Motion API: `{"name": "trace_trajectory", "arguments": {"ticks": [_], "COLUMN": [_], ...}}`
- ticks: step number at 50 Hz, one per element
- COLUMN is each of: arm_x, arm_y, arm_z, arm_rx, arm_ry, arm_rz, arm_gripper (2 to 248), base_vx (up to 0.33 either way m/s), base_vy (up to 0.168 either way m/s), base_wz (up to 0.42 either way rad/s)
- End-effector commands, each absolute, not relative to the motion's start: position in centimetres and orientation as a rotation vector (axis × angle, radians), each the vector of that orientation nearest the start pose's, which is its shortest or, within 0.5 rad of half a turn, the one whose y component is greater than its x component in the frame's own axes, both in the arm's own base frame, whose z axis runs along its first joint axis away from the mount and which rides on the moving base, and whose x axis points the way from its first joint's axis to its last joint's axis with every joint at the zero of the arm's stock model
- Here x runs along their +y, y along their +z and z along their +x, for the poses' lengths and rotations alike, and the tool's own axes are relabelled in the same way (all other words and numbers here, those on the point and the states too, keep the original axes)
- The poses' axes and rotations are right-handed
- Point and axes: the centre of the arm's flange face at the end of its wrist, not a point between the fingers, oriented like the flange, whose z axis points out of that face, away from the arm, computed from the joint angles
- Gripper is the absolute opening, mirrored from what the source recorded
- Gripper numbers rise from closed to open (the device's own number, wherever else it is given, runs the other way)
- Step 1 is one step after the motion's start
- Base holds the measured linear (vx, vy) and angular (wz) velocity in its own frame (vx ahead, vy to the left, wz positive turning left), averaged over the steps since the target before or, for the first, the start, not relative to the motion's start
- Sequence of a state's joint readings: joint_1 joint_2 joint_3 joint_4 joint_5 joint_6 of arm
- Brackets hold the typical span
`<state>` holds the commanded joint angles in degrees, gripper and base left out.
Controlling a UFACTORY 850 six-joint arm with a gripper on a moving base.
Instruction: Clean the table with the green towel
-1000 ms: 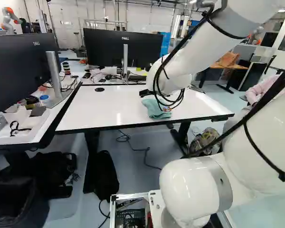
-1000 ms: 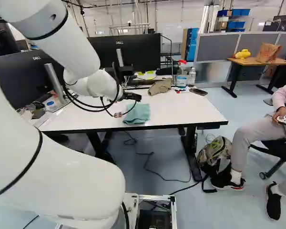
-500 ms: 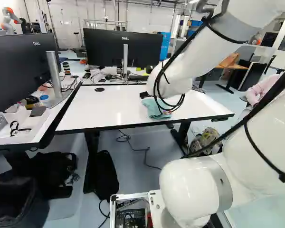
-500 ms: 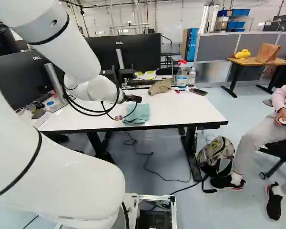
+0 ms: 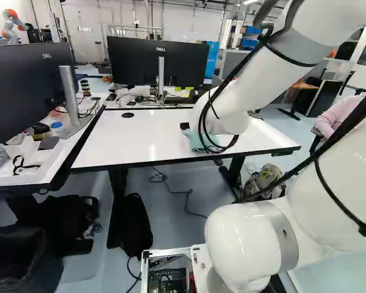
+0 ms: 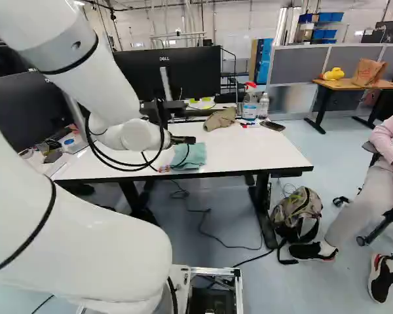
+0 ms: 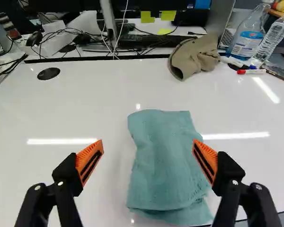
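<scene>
Hanging above the bench (image 6: 255,147), near its front edge, the claw (image 6: 191,140) stands wide, its 2 orange pads (image 7: 89,161) well apart. The towel (image 7: 163,161) lies flat and folded on the white top, under and ahead of the claw (image 7: 148,158) and between its fingers as the wrist view looks down. 1 pad shows over the towel's border; the other shows over bare white top, with a strip of white between it and the cloth. Whether either touches the cloth, I can't tell.

The towel's near end sits just beside the bench's dark front rim, so the wider room lies beyond it and off to both sides. At the far side, a tan cloth (image 7: 196,59) rests at the back edge. By the far right corner in the right base view are a spray bottle (image 7: 247,35), a clear bottle (image 7: 276,35), a red marker (image 7: 251,71) and a phone (image 6: 272,125). A black disc (image 7: 48,74) is set in the top near the other far corner. Black cables (image 5: 202,125) loop from the arm (image 5: 247,79) low over the bench, close to the towel.
</scene>
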<state>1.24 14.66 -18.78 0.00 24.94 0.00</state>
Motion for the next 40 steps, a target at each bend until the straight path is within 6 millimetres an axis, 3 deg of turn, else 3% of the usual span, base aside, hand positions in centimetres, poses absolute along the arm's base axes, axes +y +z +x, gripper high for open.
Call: {"name": "trace_trajectory", "arguments": {"ticks": [40], "arm_x": [0.2], "arm_y": [38.1], "arm_z": [29.3], "arm_rx": [-0.009], "arm_ry": [-1.734], "arm_rz": [-2.615], "arm_gripper": [247], "base_vx": [0.0], "base_vy": [0.0], "base_wz": [0.0]}}
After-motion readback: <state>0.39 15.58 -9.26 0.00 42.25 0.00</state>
